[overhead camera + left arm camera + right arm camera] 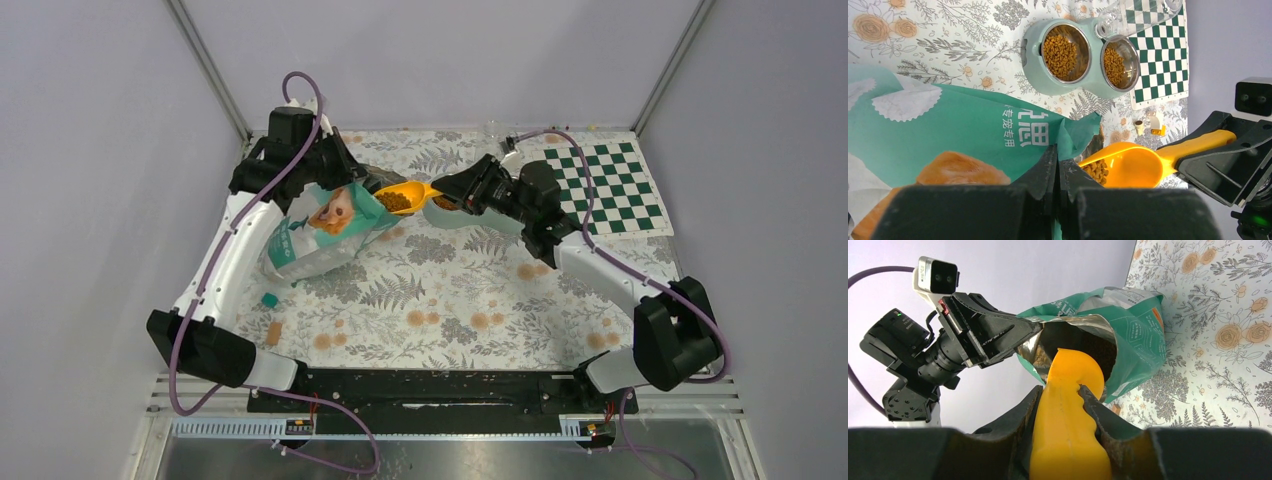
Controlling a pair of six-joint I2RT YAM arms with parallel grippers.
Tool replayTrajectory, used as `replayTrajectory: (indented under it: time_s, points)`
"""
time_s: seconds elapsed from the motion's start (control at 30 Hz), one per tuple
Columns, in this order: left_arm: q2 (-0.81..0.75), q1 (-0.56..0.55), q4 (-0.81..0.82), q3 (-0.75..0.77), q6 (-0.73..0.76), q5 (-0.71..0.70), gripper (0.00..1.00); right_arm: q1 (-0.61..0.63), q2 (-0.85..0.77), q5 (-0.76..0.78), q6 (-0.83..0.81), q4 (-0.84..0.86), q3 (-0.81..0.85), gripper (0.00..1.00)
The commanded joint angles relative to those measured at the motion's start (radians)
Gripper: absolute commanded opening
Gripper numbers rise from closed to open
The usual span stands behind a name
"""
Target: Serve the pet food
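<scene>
The left gripper [1058, 170] is pinching the rim of the teal bag [948, 130], holding its mouth open near the far left corner of the table [450, 300]. The right gripper [1060, 395] is clamping the handle of the yellow scoop [1128, 165], whose cup is sitting at the bag's mouth with some pet food [1096, 171] in it. Both dishes of the double bowl [1048, 85], near the far edge beside the checkered mat [600, 185], are already carrying pet food. Serving is looking well advanced; this scoopful is not yet tipped in.
</scene>
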Motion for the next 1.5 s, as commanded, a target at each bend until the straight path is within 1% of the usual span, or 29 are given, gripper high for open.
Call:
replayTrajectory:
  time_s: [0.0, 0.17, 0.43, 0.7, 0.83, 1.17, 1.47]
  points:
    - [-0.072, 0.018, 0.139, 0.077, 0.001, 0.001, 0.0, -0.025, -0.065, -0.039, 0.052, 0.099, -0.021, 0.0]
    - [-0.08, 0.026, 0.139, 0.077, 0.0, 0.011, 0.0, -0.042, -0.084, -0.045, 0.079, 0.138, -0.035, 0.0]
    - [-0.092, 0.034, 0.14, 0.081, -0.003, 0.034, 0.0, -0.053, -0.104, -0.04, 0.079, 0.138, -0.037, 0.0]
    - [-0.122, 0.036, 0.16, 0.057, 0.005, 0.032, 0.0, -0.052, -0.125, -0.009, 0.076, 0.091, -0.01, 0.0]
    - [-0.131, 0.038, 0.162, 0.054, 0.008, 0.032, 0.0, -0.053, -0.132, 0.009, 0.091, 0.106, -0.01, 0.0]
    - [-0.132, 0.038, 0.151, 0.061, 0.013, 0.026, 0.0, -0.055, -0.175, 0.033, 0.12, 0.129, -0.047, 0.0]
    - [-0.128, 0.038, 0.148, 0.048, 0.013, 0.022, 0.0, -0.086, -0.21, 0.042, 0.158, 0.172, -0.1, 0.0]
